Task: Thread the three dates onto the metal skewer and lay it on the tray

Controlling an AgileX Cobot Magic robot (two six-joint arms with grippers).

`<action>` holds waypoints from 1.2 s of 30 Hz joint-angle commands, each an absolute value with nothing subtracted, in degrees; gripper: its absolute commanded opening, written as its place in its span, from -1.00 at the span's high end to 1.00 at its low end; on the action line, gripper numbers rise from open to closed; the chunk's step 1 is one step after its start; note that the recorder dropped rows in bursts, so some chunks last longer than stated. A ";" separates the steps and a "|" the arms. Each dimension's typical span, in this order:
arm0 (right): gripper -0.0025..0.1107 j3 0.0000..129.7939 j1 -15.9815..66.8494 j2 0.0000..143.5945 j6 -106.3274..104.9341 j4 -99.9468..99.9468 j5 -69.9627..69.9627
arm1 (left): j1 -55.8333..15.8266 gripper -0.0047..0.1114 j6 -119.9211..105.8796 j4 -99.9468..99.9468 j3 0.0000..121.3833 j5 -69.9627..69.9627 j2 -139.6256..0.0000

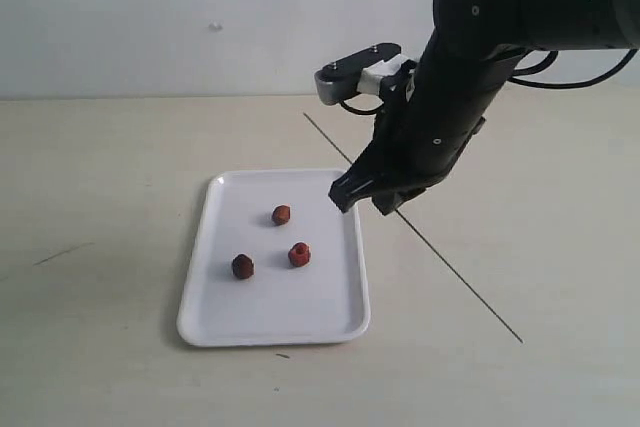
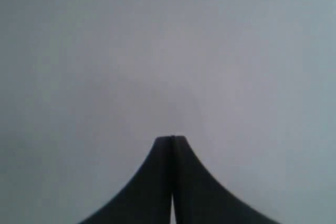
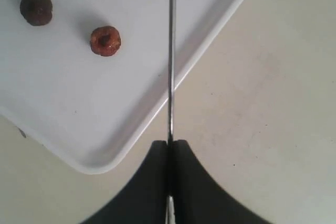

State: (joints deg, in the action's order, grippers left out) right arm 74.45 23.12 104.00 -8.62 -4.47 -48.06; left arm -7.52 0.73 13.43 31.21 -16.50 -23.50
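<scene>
Item: metal skewer (image 3: 170, 66), pinched between the closed fingers of my right gripper (image 3: 170, 142), the rod passing above the tray (image 1: 215, 297) edge. Three dates (image 1: 299, 254) lie loose on the tray, none threaded. My left gripper (image 2: 170, 139): closed, empty. Step in hand: first piercing. Next, I judge: line the point up with the nearest date and steady that date.

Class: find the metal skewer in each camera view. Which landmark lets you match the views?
Exterior view: metal skewer slants right of the tray, passing the right gripper.
Left wrist view: not in it.
Right wrist view: skewer runs straight from the right gripper, crossing the tray's rim.
Shared landmark: the tray.
</scene>
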 commanded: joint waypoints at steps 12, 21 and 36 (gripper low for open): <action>0.96 69.79 22.85 103.30 -9.97 -4.03 -47.82 | -8.55 0.92 -11.78 15.26 81.94 47.94 -100.88; 0.96 62.94 22.85 103.30 -4.89 -3.17 -45.69 | -17.43 0.84 -22.19 12.72 100.90 57.64 -123.31; 0.96 53.38 22.85 101.25 3.04 0.48 -33.86 | -31.40 -0.13 -63.48 7.79 109.43 60.96 -129.14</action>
State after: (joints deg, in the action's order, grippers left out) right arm 53.66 23.12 102.97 2.74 0.55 -35.14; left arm -29.78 -60.50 9.79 109.09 60.78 -128.45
